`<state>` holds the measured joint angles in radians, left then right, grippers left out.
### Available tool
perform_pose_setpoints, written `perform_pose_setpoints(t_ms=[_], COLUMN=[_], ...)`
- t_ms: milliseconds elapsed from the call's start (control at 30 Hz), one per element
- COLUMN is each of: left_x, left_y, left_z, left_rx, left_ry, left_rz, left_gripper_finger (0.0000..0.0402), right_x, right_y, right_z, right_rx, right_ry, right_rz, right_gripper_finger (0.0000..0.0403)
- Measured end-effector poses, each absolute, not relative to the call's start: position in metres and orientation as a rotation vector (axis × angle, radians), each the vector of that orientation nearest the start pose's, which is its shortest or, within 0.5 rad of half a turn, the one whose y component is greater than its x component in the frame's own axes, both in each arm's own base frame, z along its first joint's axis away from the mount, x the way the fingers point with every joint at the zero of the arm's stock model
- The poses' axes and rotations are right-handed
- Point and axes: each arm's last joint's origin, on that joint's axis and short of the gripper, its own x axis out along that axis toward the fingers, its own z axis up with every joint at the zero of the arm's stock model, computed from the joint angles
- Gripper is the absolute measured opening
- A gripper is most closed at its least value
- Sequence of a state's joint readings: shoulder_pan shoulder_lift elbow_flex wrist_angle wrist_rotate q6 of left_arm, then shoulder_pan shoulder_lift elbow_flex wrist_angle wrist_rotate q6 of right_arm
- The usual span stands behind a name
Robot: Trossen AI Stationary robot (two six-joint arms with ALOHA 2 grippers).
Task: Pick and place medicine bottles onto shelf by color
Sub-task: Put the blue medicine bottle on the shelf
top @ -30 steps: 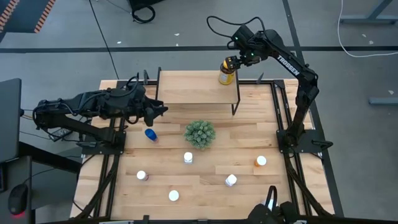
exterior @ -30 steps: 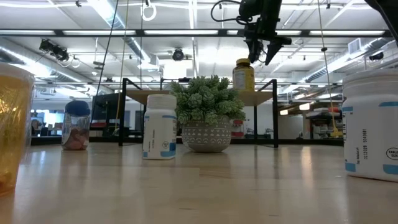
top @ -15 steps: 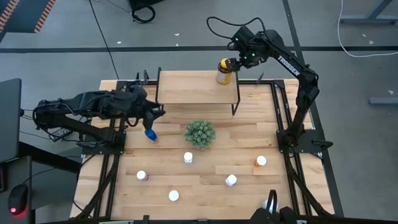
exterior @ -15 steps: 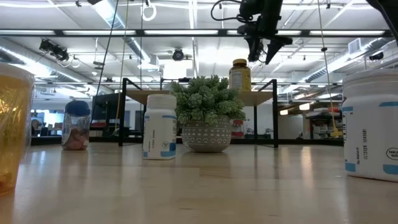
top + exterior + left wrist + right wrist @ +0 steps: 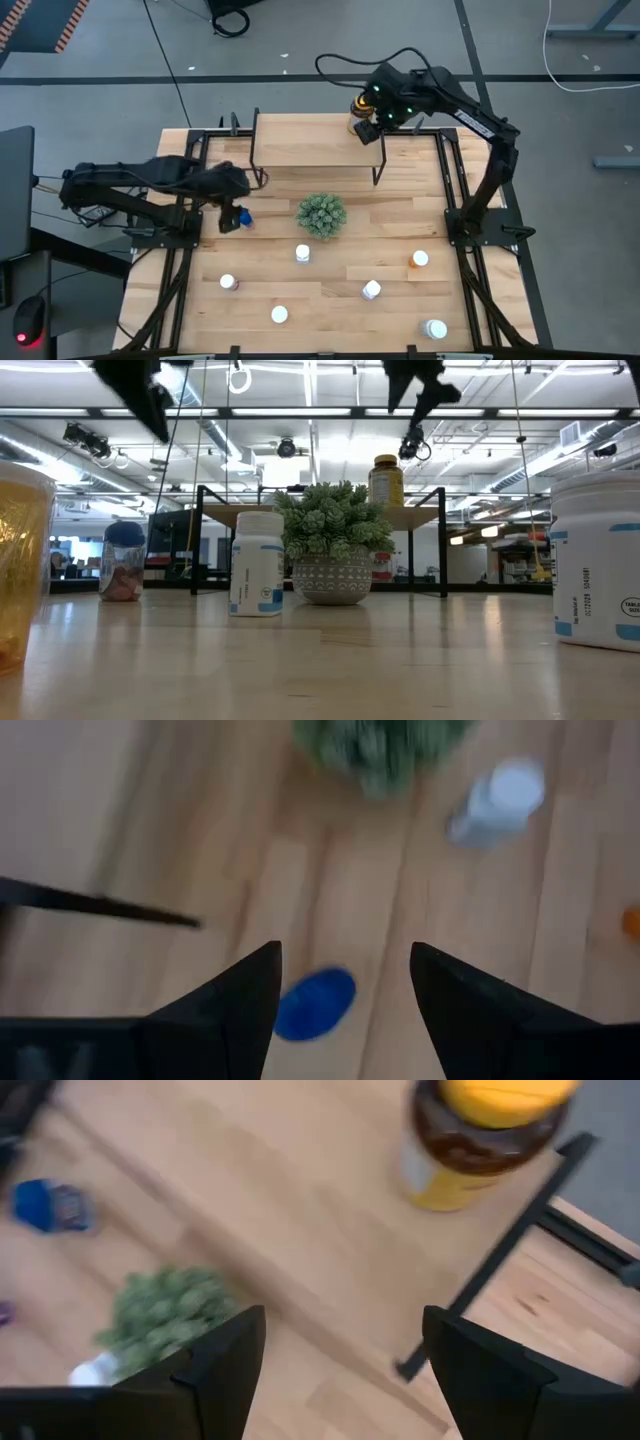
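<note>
The amber bottle with a yellow cap (image 5: 358, 103) (image 5: 480, 1140) stands upright on the far right corner of the light-wood shelf (image 5: 310, 140). My right gripper (image 5: 372, 122) (image 5: 340, 1350) hangs open above the shelf, just near of that bottle and clear of it. The blue bottle (image 5: 243, 215) (image 5: 315, 1003) stands on the table near the shelf's left leg. My left gripper (image 5: 231, 216) (image 5: 345, 985) is open above it and points down, both fingers still well above the blue cap. Several white-capped bottles stand farther toward the near edge.
A green spiky plant in a pot (image 5: 321, 214) stands mid-table, right of the blue bottle. White-capped bottles (image 5: 303, 253) (image 5: 228, 282) (image 5: 280, 314) (image 5: 371, 290) (image 5: 434, 328) and an orange one (image 5: 419, 259) are scattered over the near half. The shelf's black legs (image 5: 380, 165) stand beside the plant.
My right gripper has moved away from the amber bottle, which stays upright on the shelf. My left gripper has moved from beside the shelf's left leg toward the near edge, tipped downward, and now hangs over the blue bottle.
</note>
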<state>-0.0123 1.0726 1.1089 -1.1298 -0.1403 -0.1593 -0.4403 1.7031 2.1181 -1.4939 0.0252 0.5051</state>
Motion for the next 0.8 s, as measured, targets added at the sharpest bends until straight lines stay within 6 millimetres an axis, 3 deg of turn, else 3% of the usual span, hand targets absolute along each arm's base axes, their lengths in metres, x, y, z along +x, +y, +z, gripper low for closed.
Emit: perform_pose_setpoints(t_ms=[233,400,667,800], left_x=[0.188,0.187,0.188,0.191], left_y=[0.003,0.001,0.004,0.011], left_z=[0.273,0.252,0.25,0.246], left_rx=[0.018,0.122,0.529,0.587], left_ry=[1.231,1.291,1.282,1.308], left_rz=[0.135,0.016,-0.23,-0.269], left_gripper_finger=[0.0245,0.0266,0.0281,0.0279], right_x=[0.256,0.24,0.227,0.228], right_y=[-0.081,-0.058,-0.042,-0.037], right_z=[0.468,0.487,0.496,0.496], right_rx=[0.586,0.538,0.5,0.492], right_ry=[0.752,0.622,0.574,0.579], right_rz=[-0.646,-0.649,-0.648,-0.625], right_gripper_finger=[0.0276,0.0276,0.0276,0.0276])
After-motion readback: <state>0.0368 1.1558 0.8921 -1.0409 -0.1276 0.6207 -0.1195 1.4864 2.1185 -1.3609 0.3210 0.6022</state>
